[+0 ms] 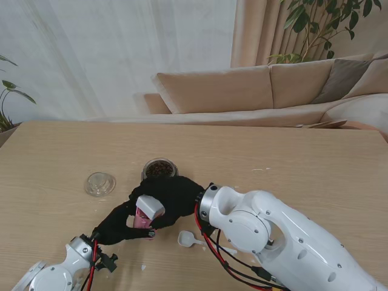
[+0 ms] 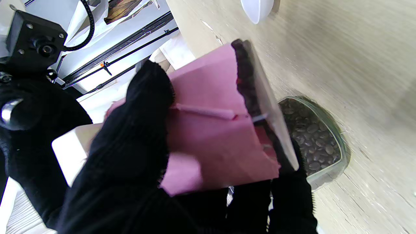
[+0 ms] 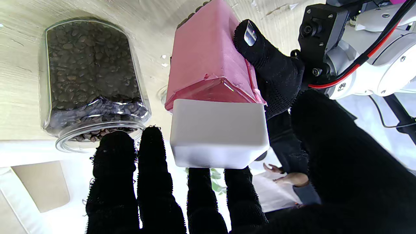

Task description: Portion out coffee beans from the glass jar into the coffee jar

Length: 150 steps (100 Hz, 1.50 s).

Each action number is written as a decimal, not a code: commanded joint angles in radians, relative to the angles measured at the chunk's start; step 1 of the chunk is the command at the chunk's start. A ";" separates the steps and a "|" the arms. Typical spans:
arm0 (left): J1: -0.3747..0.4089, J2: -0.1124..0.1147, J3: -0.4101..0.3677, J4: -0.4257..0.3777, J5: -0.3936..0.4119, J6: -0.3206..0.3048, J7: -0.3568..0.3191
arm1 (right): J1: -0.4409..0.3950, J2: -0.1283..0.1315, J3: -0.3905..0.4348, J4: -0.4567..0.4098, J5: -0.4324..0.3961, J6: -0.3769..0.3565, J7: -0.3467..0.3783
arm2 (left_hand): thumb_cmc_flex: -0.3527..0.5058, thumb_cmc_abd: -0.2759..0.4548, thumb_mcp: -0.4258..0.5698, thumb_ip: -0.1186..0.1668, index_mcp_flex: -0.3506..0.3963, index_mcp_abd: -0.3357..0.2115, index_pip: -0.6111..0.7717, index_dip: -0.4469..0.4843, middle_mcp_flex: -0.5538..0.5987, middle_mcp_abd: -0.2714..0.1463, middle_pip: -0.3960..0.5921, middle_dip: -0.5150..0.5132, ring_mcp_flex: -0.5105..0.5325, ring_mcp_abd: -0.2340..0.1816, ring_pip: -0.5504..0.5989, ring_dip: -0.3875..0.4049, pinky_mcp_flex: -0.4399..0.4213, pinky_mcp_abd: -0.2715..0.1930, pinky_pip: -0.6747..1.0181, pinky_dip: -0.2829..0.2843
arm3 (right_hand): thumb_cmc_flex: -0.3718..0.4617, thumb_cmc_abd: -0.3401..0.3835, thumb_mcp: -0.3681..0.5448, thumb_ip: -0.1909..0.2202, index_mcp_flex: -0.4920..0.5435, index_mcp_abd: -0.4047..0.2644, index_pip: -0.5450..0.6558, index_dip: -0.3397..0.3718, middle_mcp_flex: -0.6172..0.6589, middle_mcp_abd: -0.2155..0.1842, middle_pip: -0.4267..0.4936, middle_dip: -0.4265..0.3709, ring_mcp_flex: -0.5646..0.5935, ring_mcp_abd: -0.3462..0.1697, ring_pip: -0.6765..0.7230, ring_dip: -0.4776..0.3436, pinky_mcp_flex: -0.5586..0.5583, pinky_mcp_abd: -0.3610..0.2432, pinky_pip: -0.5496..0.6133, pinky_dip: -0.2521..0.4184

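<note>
The table (image 1: 291, 151) is a broad light-wood top, with a beige sofa (image 1: 254, 91) beyond its far edge. The right arm (image 1: 285, 242), white and bulky, comes in from the near right corner; the left arm (image 1: 57, 273) rises from the near left.

Both gloved hands meet near the middle of the table. The left hand (image 1: 118, 223) is closed around the coffee jar (image 1: 147, 212) — a pink box-like container with a white lid (image 3: 219, 133), held tilted off the table. In the left wrist view its black fingers (image 2: 136, 130) wrap the pink side, and dark beans show inside along a clear edge. The right hand (image 1: 173, 197) hovers over the lid with its fingers (image 3: 152, 169) spread and reaching past it; whether they touch the lid I cannot tell, and it grips nothing clearly.

The glass jar (image 1: 159, 168) stands upright and uncapped just beyond the hands, farther from me, full of coffee beans (image 3: 87, 68).

To its left, apart from it, lies a clear round lid (image 1: 100, 183). A small white scoop (image 1: 189, 240) rests on the table nearer to me, just beside the right wrist.
</note>
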 commanded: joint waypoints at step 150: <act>0.008 -0.004 -0.011 -0.006 -0.011 -0.019 -0.021 | -0.016 -0.024 -0.005 0.015 -0.107 0.084 -0.089 | 0.195 0.205 0.162 0.073 0.045 -0.165 0.169 0.079 0.061 -0.103 0.113 0.055 -0.024 -0.015 -0.002 -0.003 0.014 -0.007 0.032 0.005 | -0.194 0.141 -0.114 -0.014 0.178 0.151 0.438 0.217 0.106 0.044 0.255 0.130 -0.049 -0.015 -0.011 -0.023 -0.129 0.033 -0.031 0.033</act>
